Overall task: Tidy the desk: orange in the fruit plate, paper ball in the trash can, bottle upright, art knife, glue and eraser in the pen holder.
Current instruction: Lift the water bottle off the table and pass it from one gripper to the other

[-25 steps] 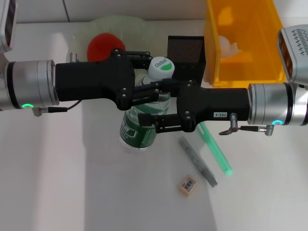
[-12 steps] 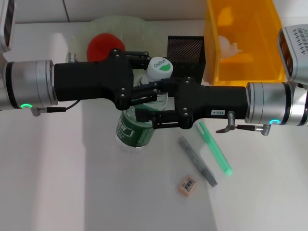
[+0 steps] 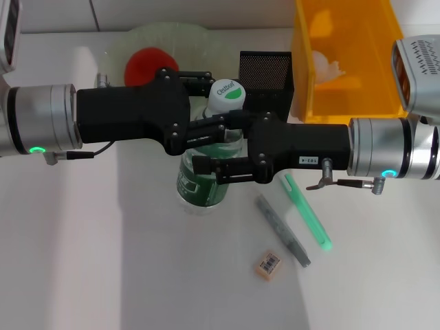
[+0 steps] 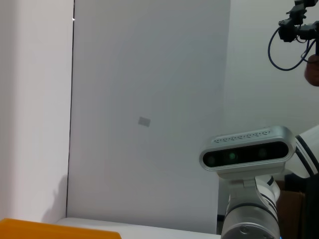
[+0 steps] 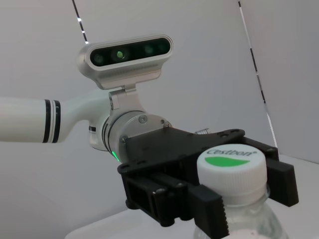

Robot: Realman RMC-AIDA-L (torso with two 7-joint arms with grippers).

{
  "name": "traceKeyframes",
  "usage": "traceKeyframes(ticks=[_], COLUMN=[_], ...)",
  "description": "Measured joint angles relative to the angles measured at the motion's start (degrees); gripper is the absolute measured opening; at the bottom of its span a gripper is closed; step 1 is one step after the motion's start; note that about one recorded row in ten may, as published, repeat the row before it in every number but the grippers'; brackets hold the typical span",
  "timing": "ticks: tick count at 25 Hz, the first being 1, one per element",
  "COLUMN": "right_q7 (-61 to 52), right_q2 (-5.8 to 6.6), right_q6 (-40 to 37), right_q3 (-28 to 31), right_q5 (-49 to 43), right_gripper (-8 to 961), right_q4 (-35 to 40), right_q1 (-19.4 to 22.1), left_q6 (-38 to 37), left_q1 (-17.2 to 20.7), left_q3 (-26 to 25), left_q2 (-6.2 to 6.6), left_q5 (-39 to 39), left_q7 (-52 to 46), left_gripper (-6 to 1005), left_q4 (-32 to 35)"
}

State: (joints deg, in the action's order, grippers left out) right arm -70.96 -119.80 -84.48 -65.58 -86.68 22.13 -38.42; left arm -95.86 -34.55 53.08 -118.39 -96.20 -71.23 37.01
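Fingers of both grippers meet on the bottle [image 3: 206, 161] at the centre of the head frame: we have the left gripper [image 3: 199, 106] closed on its neck and shoulder just under the white cap, and the right gripper [image 3: 218, 167] closed lower down on the green-labelled body. In the right wrist view the left gripper's black pads [image 5: 212, 209] sit on either side of the cap, touching the clear plastic below it. What the coming move turns on, we judge, is the bottle's long axis: the cap lies toward the top of the frame and the base toward the bottom, so it looks nearly upright but leaning a little, and we cannot tell whether the base rests flat on the table [image 3: 103, 275]. Both arms come in level from opposite frame edges. The orange [image 3: 146, 66] lies in the fruit plate [image 3: 124, 41] at upper left, the paper ball [image 3: 328, 67] in the trash can [image 3: 302, 82] at upper right, with the pen holder [image 3: 265, 70] between them. Below right of the bottle lie a green pen-like stick [image 3: 308, 211], a grey one [image 3: 283, 232] and the eraser [image 3: 269, 264], well apart from either hand.
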Motion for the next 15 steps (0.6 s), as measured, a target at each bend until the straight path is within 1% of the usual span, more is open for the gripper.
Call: traceKeyframes(ticks=[15], right_q7=[-0.39], right_q2=[-0.06], right_q6=[1.38], right_q3=[-0.01], right_q5=[-0.29], right_gripper=[824], right_q4=[-0.07], right_q1=[0.26], left_q6=[-0.11], left_q1=[0.24], left_q3=[-0.13], left_q2=[0.09], left_q5=[1.73], left_q7=[-0.38], left_gripper=[439], left_q4=[-0.01])
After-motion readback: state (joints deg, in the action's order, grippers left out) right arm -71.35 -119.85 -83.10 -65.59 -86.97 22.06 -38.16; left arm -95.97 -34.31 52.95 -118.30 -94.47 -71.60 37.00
